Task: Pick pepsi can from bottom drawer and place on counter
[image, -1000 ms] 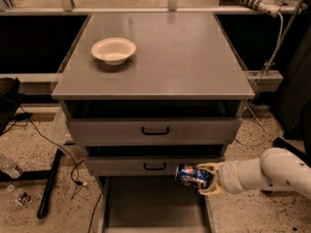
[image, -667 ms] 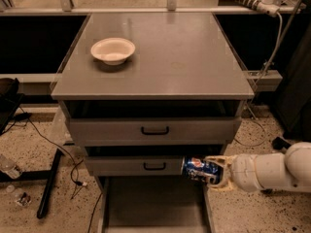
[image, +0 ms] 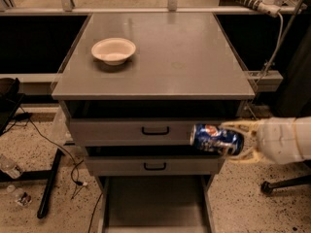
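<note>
The pepsi can (image: 215, 139) is dark blue with a red-white logo. It lies on its side in the air, level with the front of the upper grey drawer, right of that drawer's handle. My gripper (image: 237, 141) comes in from the right on a white arm and is shut on the can, one finger above it and one below. The bottom drawer (image: 155, 205) is pulled out below, its flat floor bare. The counter (image: 180, 57) is the wide grey top above the can.
A cream bowl (image: 113, 50) sits on the counter's left rear part. Two grey drawer fronts with black handles (image: 155, 130) face me. Cables and a black stand leg (image: 48, 188) lie on the speckled floor at left; a chair base is at right.
My gripper has lifted the can from in front of the lower drawer front up to the upper drawer front and drawn it a little to the right.
</note>
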Tool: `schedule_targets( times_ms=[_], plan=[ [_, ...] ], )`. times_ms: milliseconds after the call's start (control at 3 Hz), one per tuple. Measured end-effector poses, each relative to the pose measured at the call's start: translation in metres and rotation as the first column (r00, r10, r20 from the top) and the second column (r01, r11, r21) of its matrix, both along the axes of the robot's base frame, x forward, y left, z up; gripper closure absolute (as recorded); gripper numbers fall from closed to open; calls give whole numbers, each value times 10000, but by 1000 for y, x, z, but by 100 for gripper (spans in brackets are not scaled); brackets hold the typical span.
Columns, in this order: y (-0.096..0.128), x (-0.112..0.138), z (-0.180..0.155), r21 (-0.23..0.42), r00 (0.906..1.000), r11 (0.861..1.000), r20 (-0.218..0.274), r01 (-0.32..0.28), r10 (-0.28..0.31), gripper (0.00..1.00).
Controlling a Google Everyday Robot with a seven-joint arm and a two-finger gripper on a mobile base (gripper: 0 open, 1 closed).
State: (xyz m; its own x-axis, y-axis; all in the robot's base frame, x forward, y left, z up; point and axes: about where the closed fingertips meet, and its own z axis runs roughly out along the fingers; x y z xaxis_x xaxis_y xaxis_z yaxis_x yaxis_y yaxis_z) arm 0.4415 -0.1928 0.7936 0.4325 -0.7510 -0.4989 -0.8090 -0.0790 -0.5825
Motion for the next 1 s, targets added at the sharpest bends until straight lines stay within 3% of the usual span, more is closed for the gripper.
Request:
schedule_targets(
  times_ms=[333, 667, 1000],
  plan=[
    [-8, 15, 71, 569, 9971, 9982, 748, -204, 161, 100],
    [-12, 25, 102, 1084, 9917, 9924, 1204, -589, 457, 100],
    [-12, 25, 102, 1089, 9917, 9923, 1205, -588, 455, 100]
  ],
)
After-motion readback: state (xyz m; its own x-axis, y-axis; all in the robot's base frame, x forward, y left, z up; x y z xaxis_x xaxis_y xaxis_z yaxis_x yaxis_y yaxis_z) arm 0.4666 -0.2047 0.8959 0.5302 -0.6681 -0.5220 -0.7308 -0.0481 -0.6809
